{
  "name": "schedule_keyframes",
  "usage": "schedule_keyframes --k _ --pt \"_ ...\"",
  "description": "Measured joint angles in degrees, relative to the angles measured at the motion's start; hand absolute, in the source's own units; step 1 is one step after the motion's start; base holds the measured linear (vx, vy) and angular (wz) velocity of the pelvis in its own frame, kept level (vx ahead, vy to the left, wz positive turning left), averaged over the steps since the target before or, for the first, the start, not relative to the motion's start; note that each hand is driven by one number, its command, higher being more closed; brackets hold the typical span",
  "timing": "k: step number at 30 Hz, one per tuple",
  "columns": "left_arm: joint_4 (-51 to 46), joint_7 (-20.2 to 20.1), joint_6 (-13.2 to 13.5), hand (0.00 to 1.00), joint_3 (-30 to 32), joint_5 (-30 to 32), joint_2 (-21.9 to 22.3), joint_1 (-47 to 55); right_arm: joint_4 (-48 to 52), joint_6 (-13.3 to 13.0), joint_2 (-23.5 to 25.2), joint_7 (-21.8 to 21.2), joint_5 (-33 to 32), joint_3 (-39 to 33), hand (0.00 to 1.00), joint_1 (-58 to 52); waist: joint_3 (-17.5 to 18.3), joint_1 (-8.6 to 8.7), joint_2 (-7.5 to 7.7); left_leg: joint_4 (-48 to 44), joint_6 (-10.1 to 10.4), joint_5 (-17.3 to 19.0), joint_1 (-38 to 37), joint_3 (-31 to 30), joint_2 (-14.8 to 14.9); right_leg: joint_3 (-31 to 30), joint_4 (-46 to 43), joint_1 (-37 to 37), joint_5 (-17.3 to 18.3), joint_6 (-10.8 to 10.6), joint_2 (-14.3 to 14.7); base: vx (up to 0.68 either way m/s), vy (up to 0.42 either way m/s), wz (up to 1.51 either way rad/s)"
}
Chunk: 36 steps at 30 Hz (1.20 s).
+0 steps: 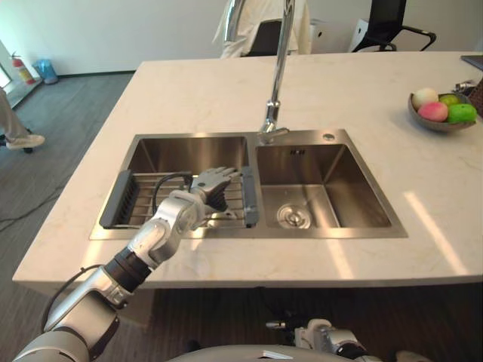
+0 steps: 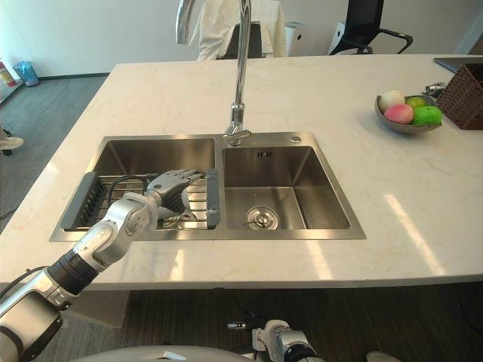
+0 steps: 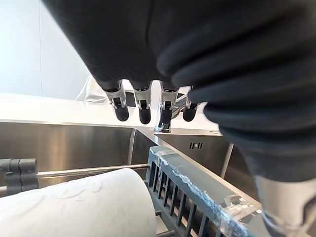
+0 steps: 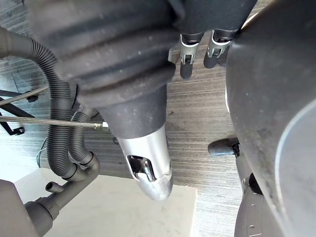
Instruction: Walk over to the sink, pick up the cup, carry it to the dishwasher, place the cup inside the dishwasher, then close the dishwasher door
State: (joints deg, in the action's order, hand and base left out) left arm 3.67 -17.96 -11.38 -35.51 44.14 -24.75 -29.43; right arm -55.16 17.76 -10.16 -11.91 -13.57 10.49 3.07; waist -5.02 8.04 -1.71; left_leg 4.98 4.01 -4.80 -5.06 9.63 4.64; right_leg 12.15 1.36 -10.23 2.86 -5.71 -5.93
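Your left hand [image 1: 213, 187] is open: fingers [image 3: 144, 111] straight and spread, palm down, curled round nothing. The white cup [image 3: 74, 207] sits directly under that hand, below the fingers, on the dish rack [image 1: 124, 200] in the left basin [image 1: 189, 154] of the double sink [image 1: 332, 230]. It appears to lie on its side. In the left wrist view there's clear air between fingertips and cup; you can't tell whether the palm touches it. In the eye views the hand covers the cup. The rack's grey end rail [image 3: 187, 197] runs just to the hand's right, and past it is the right basin [image 1: 324, 181] with its drain [image 1: 292, 216]. The faucet [image 1: 275, 83] stands beyond the fingertips, slightly to the right, on the sink's far rim. The pale stone surface [image 1: 189, 90] surrounds the sink; a fruit bowl [image 1: 438, 125] sits on it well off to the hand's right, with a wicker basket [image 2: 464, 94] just past the bowl. A white [image 2: 226, 30] coat hangs over a chair at the far edge of the surface, beyond the faucet, beside an office chair [image 1: 392, 23]. Your right hand [image 4: 148, 163] hangs low below the surface edge, fingers [image 4: 185, 64] loose and holding nothing, with grey plank floor [image 4: 192, 118] beneath it and corrugated drain hoses [image 4: 59, 123] just beside it.
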Motion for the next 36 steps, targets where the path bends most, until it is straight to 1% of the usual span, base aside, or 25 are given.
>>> schedule_keyframes --k 3,7,11,15,18,21,23,26,30,33,34,36 --pt "1.88 0.03 -0.91 0.00 -0.67 0.01 0.11 0.01 -0.13 -0.01 0.05 0.00 0.12 -0.01 0.00 0.14 0.03 0.18 0.05 0.00 0.05 0.09 -0.19 0.47 0.01 -0.42 0.22 0.00 -0.12 -0.01 0.00 0.00 -0.003 -0.09" --pt "5.93 0.54 -2.62 0.00 -0.62 0.08 0.12 -0.02 -0.59 -0.01 0.22 -0.09 0.48 -0.02 0.00 0.61 0.05 0.84 0.09 0.00 0.15 0.25 -0.21 1.26 0.14 -1.04 1.11 -0.01 -0.75 0.04 0.12 -0.02 -0.007 -0.08" --pt "7.67 1.60 -3.26 0.00 -0.49 1.31 0.32 -0.02 -0.60 -0.02 0.50 -0.12 0.52 -0.18 0.00 0.66 0.07 1.21 0.37 0.00 0.13 0.38 -0.22 1.57 0.13 -1.32 1.45 0.00 -0.96 -0.01 0.11 -0.02 -0.005 -0.05" --pt "11.33 3.63 -3.74 0.00 -0.13 2.25 0.94 0.00 -1.04 -0.04 0.65 -0.23 0.54 -0.47 0.00 0.66 0.27 1.15 0.93 0.01 0.15 0.70 -0.21 2.17 0.13 -1.81 1.83 0.13 -1.01 -0.07 0.10 0.00 -0.005 -0.05" --pt "14.01 5.25 -3.93 0.00 1.65 2.23 1.36 0.09 -1.03 -0.06 0.71 -0.32 0.54 -0.55 0.00 0.78 0.25 1.22 1.06 0.00 0.18 1.01 -0.14 2.77 0.11 -2.22 2.04 0.38 -1.03 -0.11 0.05 0.02 -0.004 -0.09" --pt "15.69 7.16 -4.53 0.00 2.16 2.23 1.32 0.07 -1.64 -0.05 0.77 -0.39 0.56 -0.58 0.00 1.10 0.29 1.25 1.17 0.00 0.28 1.16 -0.09 2.87 0.09 -2.24 2.35 0.33 -1.03 -0.12 0.05 0.03 -0.016 -0.02" --pt "16.42 7.64 -4.90 0.00 2.19 2.22 1.34 0.08 -2.04 -0.02 0.78 -0.50 0.64 -0.58 0.00 1.67 0.28 1.26 1.19 0.00 0.29 1.17 0.00 2.95 0.09 -2.22 2.55 0.29 -1.03 -0.12 0.07 0.00 0.000 0.00" --pt "17.85 7.90 -4.96 0.00 3.93 2.22 1.90 0.38 -2.07 -0.02 1.00 -0.57 1.73 -0.72 0.00 1.67 0.28 1.43 1.19 0.00 0.30 1.17 -0.02 3.10 0.09 -2.16 2.77 0.13 -1.03 -0.12 0.08 0.00 0.000 0.00" --pt "17.85 8.03 -4.94 0.00 4.17 2.23 2.17 0.51 -2.07 -0.02 1.13 -1.03 2.52 -1.69 0.00 1.68 0.27 1.38 1.20 0.01 0.31 1.17 -0.02 3.12 0.09 -2.10 2.76 0.09 -1.03 -0.13 0.08 -0.01 -0.002 0.00" --pt "17.85 8.04 -4.17 0.00 4.57 2.09 2.24 0.74 -2.06 -0.03 1.11 -1.74 2.69 -1.70 0.00 1.72 0.27 1.38 1.20 0.01 0.30 1.17 -0.03 3.12 0.09 -2.07 2.72 0.10 -1.07 -0.17 0.06 -0.04 -0.009 0.00" --pt "17.85 7.95 -3.43 0.00 5.74 2.04 2.46 1.40 -2.05 -0.03 1.11 -1.76 2.68 -1.70 0.00 1.74 0.27 1.40 1.20 0.01 0.30 1.18 -0.03 3.11 0.09 -2.06 2.73 0.11 -1.09 -0.19 0.05 -0.03 -0.010 0.00" --pt "17.84 7.78 -3.26 0.00 6.33 2.04 2.52 1.88 -2.01 -0.03 1.11 -1.76 2.66 -1.70 0.00 1.74 0.27 1.40 1.20 0.01 0.30 1.18 -0.03 3.11 0.09 -2.04 2.73 0.11 -1.09 -0.19 0.04 -0.02 -0.006 0.00"
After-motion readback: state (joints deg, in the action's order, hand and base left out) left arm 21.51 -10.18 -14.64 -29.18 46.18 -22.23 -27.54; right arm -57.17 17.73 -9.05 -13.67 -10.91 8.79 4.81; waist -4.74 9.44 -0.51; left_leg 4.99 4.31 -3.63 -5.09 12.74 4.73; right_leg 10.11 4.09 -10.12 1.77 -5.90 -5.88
